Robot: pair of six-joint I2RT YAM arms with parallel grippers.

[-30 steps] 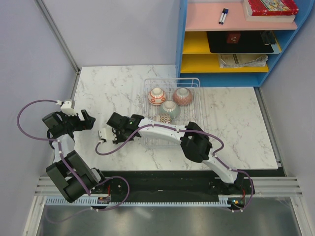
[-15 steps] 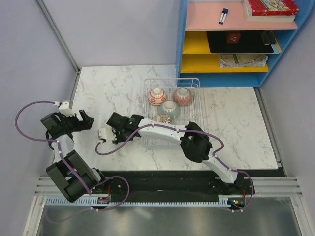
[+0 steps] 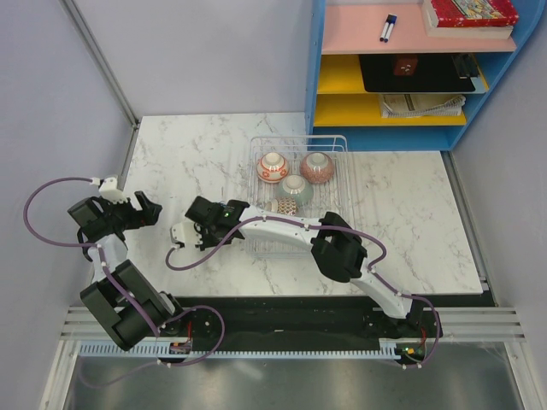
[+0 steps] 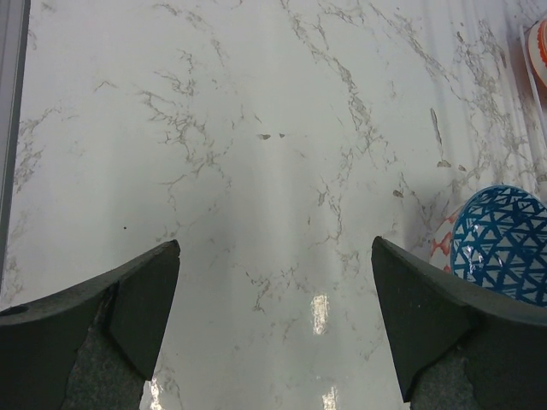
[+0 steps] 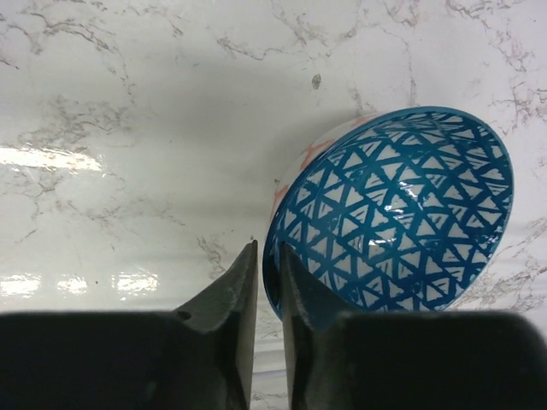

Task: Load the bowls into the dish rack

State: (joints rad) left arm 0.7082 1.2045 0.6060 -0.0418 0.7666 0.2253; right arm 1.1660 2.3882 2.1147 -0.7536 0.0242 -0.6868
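A bowl [image 5: 402, 213] with blue triangles inside and a white and orange outside is tilted on its side on the marble. My right gripper [image 5: 268, 256] is shut on its rim, one finger inside and one outside. From above, this bowl [image 3: 181, 232] lies left of the dish rack [image 3: 345, 196], with the right gripper [image 3: 193, 229] on it. In the rack sit a red-and-white bowl [image 3: 273, 166], a reddish bowl [image 3: 317, 167] and a pale green bowl [image 3: 294, 189]; a patterned bowl [image 3: 285, 207] lies partly under my right arm. My left gripper [image 3: 147, 209] hangs open and holds nothing; in its view the left gripper [image 4: 275, 246] frames bare marble, with the blue bowl [image 4: 500, 243] at right.
A blue shelf unit [image 3: 410, 77] with books, pens and papers stands behind the rack at the back right. A grey wall with a metal post [image 3: 102, 64] borders the table on the left. My right arm [image 3: 291, 231] lies across the rack's near end.
The right gripper's fingers have narrowed onto the blue bowl's rim. The left arm has drawn back a little to the left. The bowls in the rack have not moved.
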